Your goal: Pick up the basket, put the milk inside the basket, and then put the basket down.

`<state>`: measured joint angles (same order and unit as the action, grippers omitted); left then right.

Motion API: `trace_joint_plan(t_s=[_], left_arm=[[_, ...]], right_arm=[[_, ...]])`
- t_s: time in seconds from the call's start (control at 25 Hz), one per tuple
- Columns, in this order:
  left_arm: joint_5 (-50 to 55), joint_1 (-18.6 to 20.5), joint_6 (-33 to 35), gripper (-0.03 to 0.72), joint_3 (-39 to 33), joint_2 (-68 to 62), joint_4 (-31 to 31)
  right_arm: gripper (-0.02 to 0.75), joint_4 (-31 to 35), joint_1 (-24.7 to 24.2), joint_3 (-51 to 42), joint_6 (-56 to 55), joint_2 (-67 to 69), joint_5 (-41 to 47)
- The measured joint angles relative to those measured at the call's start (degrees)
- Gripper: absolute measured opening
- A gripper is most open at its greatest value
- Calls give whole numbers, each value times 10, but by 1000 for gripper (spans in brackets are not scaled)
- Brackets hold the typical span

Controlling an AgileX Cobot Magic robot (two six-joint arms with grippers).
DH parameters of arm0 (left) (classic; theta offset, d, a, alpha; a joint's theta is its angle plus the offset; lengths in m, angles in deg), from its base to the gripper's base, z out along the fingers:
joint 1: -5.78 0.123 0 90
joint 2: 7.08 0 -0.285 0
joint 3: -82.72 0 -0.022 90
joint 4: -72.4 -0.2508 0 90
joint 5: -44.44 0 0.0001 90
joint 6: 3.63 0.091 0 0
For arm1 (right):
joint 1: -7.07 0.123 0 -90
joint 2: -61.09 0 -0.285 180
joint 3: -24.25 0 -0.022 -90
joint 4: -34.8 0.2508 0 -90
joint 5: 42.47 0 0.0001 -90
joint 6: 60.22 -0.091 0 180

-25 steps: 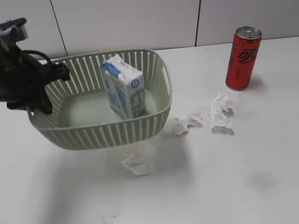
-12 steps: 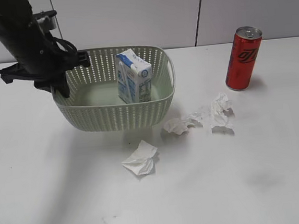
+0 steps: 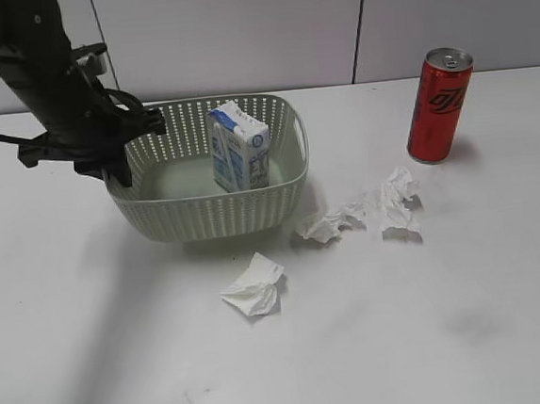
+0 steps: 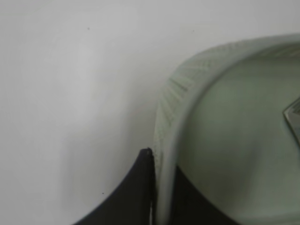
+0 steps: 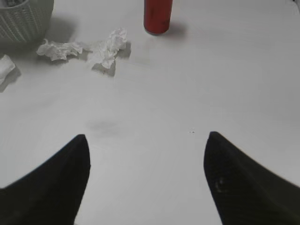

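Observation:
The pale green basket (image 3: 216,212) rests on the white table at centre left of the exterior view. The white and blue milk carton (image 3: 239,148) stands upright inside it. My left gripper (image 3: 116,168) is shut on the basket's left rim. In the left wrist view the rim (image 4: 187,108) runs between the two dark fingers (image 4: 161,187). My right gripper (image 5: 146,140) is open and empty above bare table. It does not show in the exterior view. The basket's corner shows at the top left of the right wrist view (image 5: 23,18).
A red soda can (image 3: 439,104) stands at the back right; it also shows in the right wrist view (image 5: 158,16). Crumpled white tissues (image 3: 361,211) lie right of the basket, and another (image 3: 255,286) lies in front of it.
My left gripper has lowered the tilted basket with the milk in it down onto the table, and it now sits level. The front tissue is still uncovered.

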<state>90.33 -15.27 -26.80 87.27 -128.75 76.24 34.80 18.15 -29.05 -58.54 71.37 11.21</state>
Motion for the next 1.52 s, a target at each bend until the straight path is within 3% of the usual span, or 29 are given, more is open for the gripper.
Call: trace_joint_plan(t_s=[0.52, 0.64, 0.84, 1.0, 1.16, 1.52], left_arm=[[-50, 0, 27, 10, 1, -25, 2], [-63, 0, 35, 101, 1, -25, 7], [-70, 0, 40, 404, 2, -21, 12], [-38, 0, 41, 552, 23, -18, 13], [19, 17, 62, 624, 67, 3, 14], [210, 123, 207, 626, 121, 66, 13]], right_arm=[[592, -4, 0, -1, -6, -27, 4], [592, -4, 0, -1, -6, -27, 4], [592, -4, 0, -1, -7, -27, 4], [592, -4, 0, -1, -8, -27, 4], [592, -4, 0, -1, -8, -27, 4], [592, -4, 0, -1, -8, -27, 4]])
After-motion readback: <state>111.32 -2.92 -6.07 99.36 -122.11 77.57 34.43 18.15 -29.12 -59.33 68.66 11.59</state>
